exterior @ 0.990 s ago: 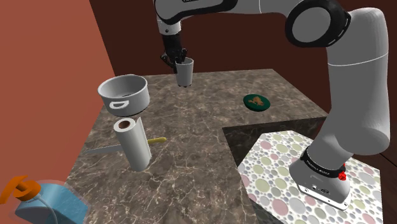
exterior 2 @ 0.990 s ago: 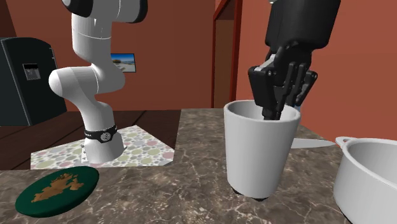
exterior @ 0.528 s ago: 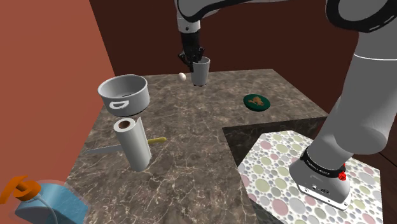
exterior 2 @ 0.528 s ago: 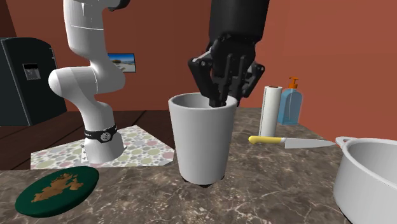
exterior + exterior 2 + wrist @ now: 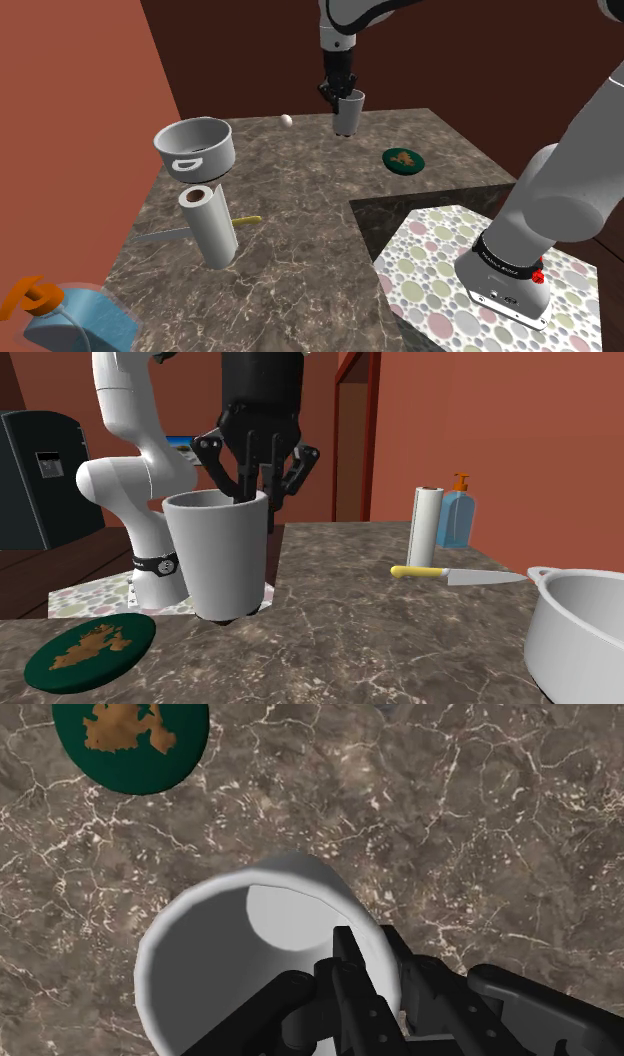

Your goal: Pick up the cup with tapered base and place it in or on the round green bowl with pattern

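Cup (image 5: 348,112) carried off the worktop (image 5: 300,200), shifted toward shoulder view's right over the last second. Fingers (image 5: 350,989) clamped on its rim wall, one inside. Green bowl (image 5: 404,160) neared, not yet reached; lowering judged premature.

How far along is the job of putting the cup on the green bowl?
Done: the claw clasps the white cup by its rim, lifted clear of the counter. In hand: the cup hangs beside the flat green bowl, not over it. Left: bring it above the bowl, lower it and let go.
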`<state>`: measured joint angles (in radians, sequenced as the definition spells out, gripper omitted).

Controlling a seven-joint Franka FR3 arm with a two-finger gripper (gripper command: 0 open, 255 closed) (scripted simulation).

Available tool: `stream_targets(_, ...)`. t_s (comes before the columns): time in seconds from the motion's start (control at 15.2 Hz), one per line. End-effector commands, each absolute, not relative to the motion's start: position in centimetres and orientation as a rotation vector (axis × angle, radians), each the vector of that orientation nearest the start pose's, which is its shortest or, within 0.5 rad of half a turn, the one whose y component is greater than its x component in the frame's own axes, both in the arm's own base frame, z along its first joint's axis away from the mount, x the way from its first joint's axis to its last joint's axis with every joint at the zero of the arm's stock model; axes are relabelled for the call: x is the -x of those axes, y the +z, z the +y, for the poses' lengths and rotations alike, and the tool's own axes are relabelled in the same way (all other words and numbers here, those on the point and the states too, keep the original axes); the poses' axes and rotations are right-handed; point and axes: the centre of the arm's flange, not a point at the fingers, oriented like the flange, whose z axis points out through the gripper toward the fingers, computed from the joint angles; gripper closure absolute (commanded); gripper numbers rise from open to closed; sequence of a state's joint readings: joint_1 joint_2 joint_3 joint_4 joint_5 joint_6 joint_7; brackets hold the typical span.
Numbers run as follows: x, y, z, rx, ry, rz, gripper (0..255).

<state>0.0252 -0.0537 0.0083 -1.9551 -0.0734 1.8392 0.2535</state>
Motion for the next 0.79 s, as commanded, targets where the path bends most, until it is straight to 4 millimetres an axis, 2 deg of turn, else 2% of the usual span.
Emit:
stream_targets(0.0, -51.3, 49.9, -0.4, 3.203, 0.083, 0.318, 255)
stream_targets(0.73, -39.4, 51.2, -8.6, 3.203, 0.083, 0.318, 255)
